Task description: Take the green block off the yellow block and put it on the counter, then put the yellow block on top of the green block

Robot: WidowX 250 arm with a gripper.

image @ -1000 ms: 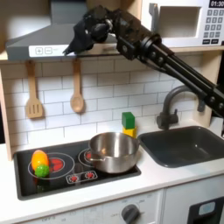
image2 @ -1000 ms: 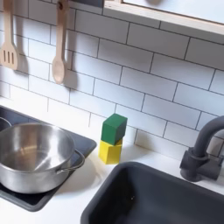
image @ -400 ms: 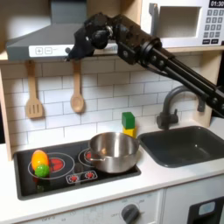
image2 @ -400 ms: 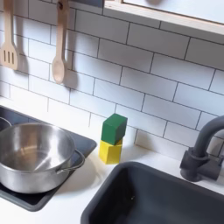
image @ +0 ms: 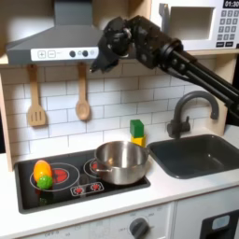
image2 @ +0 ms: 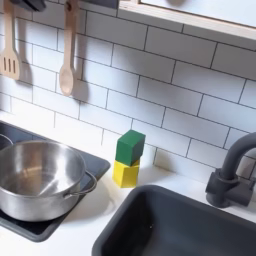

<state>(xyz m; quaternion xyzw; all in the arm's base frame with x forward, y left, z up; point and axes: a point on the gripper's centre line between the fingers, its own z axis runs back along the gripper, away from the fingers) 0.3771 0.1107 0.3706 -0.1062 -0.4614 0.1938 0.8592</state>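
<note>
The green block (image: 137, 128) (image2: 130, 147) sits on top of the yellow block (image: 138, 141) (image2: 126, 173), turned slightly askew on it. The pair stands on the off-white counter (image: 177, 189) (image2: 92, 226) by the tiled wall, between the pot and the sink. High above, near the range hood in the first exterior view, my gripper (image: 99, 62) hangs up and to the left of the blocks, well clear of them. It is dark and blurred, and its finger gap cannot be made out. Nothing is seen held in it.
A steel pot (image: 121, 161) (image2: 40, 178) stands on the black stovetop (image: 65, 179), close to the blocks. A rounded toy food (image: 42, 174) lies on the left burner. The dark sink (image: 201, 155) (image2: 190, 225) and faucet (image: 182, 112) (image2: 232, 172) flank the blocks. A spatula (image: 35, 98) and spoon (image: 82, 98) hang on the wall.
In the first exterior view my gripper has swung to the right along the hood, closer to above the blocks. The blocks and pot have not moved.
</note>
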